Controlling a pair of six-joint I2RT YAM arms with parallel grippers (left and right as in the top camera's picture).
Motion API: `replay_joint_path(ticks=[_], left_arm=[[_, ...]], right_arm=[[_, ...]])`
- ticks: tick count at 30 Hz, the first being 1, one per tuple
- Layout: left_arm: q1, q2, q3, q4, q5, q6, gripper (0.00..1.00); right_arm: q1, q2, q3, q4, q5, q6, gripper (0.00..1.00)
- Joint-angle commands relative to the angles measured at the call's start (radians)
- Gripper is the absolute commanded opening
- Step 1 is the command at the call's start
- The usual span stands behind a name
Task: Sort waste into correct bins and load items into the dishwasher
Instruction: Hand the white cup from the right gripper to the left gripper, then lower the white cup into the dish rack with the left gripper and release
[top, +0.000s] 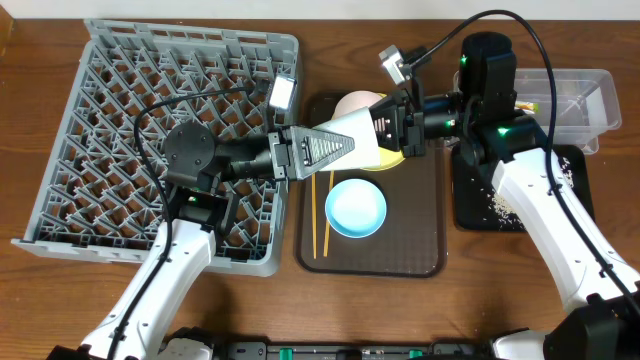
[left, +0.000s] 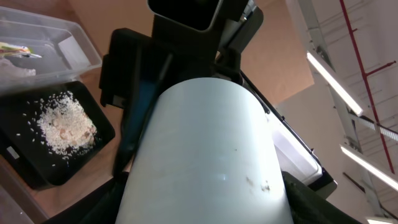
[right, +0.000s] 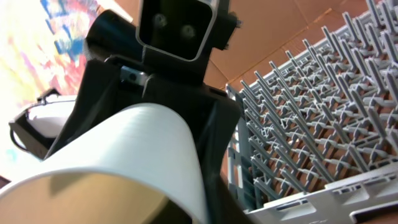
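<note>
- Brown wooden table (top: 260, 300) fills the overhead view. The grey dish rack (top: 120, 120) takes the left of the frame, its pegs upright.
- The left gripper (top: 300, 150) reaches rightward past the rack's right edge to the narrow end of the white cup (top: 345, 142). In its own wrist view, dark fingers flank the cup on both sides, so it is clamped on the cup.
- The cup hangs between the two grippers over the upper left of the brown tray (top: 420, 250). It lies on its side with its long axis running left to right, narrow base to the left and wide mouth to the right.
- On the tray, the chopsticks (top: 321, 215) lie with their long axis up and down the frame, just left of the light blue saucer (top: 356, 208).
- The yellow plate (top: 390, 158) peeks out under the cup's wide end. The pink bowl (top: 355, 102) sits at the tray's top edge.
- The right gripper (top: 400, 125) meets the cup's wide end from the right. Its jaws are pinched on the rim.
- Far right, the black tray (top: 475, 205) holds rice scraps (top: 505, 205). Above it, the clear tub (top: 590, 85) holds the snack wrapper (top: 525, 103).
- Only the left wrist view shows small specks on the cup's outer wall, and the scraps heaped in one pile.
- Only the right wrist view shows the cup's curved rim and its shadowed inside, with rack pegs at the right of the frame.
</note>
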Motion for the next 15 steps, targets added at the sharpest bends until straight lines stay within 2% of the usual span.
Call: replay_joint_path(ticks=[1, 2, 3, 6, 7, 11, 12, 15], left_arm=[[-0.001, -0.002, 0.012, 0.002, -0.001, 0.061, 0.50], [-0.001, -0.002, 0.012, 0.000, 0.014, 0.130, 0.41], [0.000, -0.002, 0.012, -0.008, 0.018, 0.154, 0.40], [0.018, -0.002, 0.012, -0.041, 0.019, 0.240, 0.30], [0.043, -0.002, 0.012, -0.074, 0.019, 0.279, 0.23], [0.151, -0.002, 0.012, -0.168, 0.026, 0.347, 0.19], [0.168, -0.002, 0.012, -0.176, 0.026, 0.351, 0.14], [0.244, -0.002, 0.012, -0.242, 0.037, 0.441, 0.08]], right_arm=[[0.015, -0.002, 0.001, 0.001, -0.021, 0.002, 0.27], [0.015, -0.002, 0.001, -0.003, -0.011, 0.002, 0.31], [0.015, -0.002, 0.001, -0.003, -0.007, 0.002, 0.34], [0.001, -0.002, 0.001, -0.007, -0.004, 0.002, 0.35], [-0.006, -0.002, 0.001, -0.013, -0.003, 0.002, 0.35], [-0.050, -0.002, 0.000, -0.077, 0.019, -0.018, 0.36], [-0.058, -0.002, 0.000, -0.092, 0.027, -0.032, 0.36], [-0.094, -0.002, 0.000, -0.232, 0.204, -0.097, 0.38]])
